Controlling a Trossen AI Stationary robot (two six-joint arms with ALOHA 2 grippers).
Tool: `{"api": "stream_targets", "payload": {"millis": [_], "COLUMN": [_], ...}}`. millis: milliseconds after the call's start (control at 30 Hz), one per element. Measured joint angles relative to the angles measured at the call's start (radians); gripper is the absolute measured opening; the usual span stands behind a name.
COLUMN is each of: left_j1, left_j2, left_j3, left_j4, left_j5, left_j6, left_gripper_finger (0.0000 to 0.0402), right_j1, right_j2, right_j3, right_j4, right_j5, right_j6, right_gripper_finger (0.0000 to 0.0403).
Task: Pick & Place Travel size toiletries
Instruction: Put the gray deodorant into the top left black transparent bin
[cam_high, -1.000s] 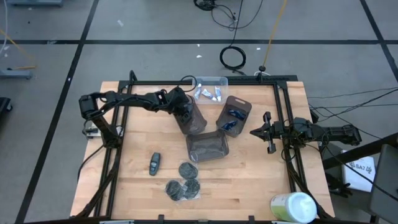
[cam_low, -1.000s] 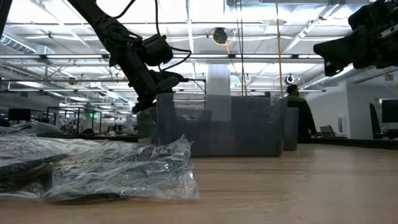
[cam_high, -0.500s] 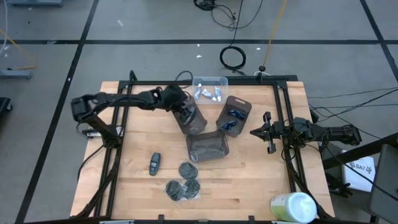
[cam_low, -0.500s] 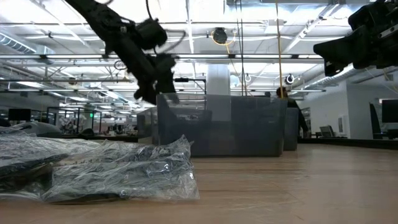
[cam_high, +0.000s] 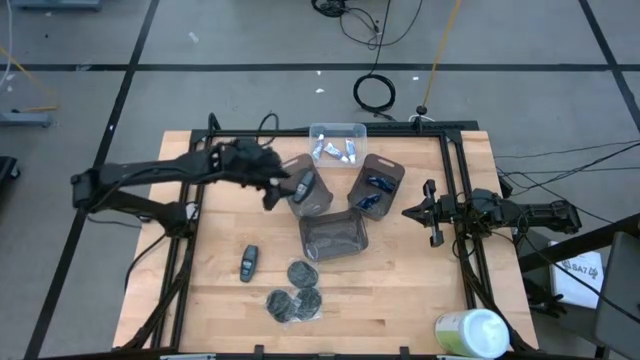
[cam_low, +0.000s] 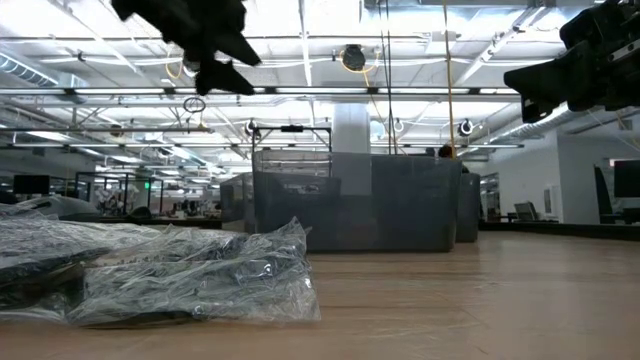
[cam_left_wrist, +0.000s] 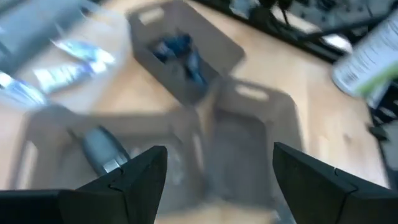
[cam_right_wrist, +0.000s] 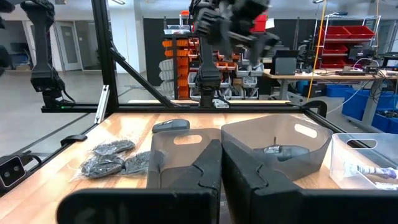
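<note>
The left gripper (cam_high: 272, 190), fingers wide and empty, has been lifted away from the grey tray (cam_high: 308, 190) at upper centre, where an oval stick (cam_left_wrist: 102, 146) is now left.

Wooden table (cam_high: 420, 290) with trays and toiletries

On it: three smoky-grey trays (cam_high: 334, 238), a clear tray (cam_high: 338, 130), two grey-blue oval sticks (cam_high: 248, 263), bagged dark discs (cam_high: 294, 299), and a green-and-white container (cam_high: 470, 333) at a corner.

Pale wooden tabletop (cam_high: 410, 290) on a grey floor (cam_high: 250, 90) crossed by dark lines, coiled black cable (cam_high: 375, 93) lying beyond it, bright strip-lit ceiling (cam_low: 400, 40), red storage bins (cam_right_wrist: 348, 34) on shelving, blue bins (cam_right_wrist: 382, 102) stacked nearby.
</note>
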Motion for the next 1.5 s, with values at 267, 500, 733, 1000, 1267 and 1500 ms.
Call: {"api": "stream_targets", "payload": {"millis": [267,500,733,1000,1267,1500], "left_j1": [-0.158,-0.322,-0.491,-0.617,-0.651,-0.651], "left_j2": [-0.062,-0.043,0.002,0.124,0.287,0.394], "left_j3": [0.000,0.000,0.000,0.000,-0.001,-0.001], "left_j4": [-0.248,-0.390,-0.497,-0.543,-0.563,-0.568], "left_j5": [-0.001,-0.033,-0.176,-0.224,-0.134,-0.034], "left_j6": [-0.208,-0.497,-0.814,-1.131,-1.320,-1.409], "left_gripper_finger": [0.0282,0.0282,0.0282,0.0282,0.0282,0.0282], "right_j1": [0.000,0.000,0.000,0.000,0.000,0.000], "right_j2": [0.000,0.000,0.000,0.000,0.000,0.000], "right_j3": [0.000,0.000,0.000,0.000,0.000,0.000], "right_j4": [0.000,0.000,0.000,0.000,0.000,0.000], "right_j5": [0.000,0.000,0.000,0.000,0.000,0.000], "right_j6": [0.000,0.000,0.000,0.000,0.000,0.000], "right_gripper_finger": [0.0004,0.0004,0.0004,0.0004,0.0004,0.0004]}}
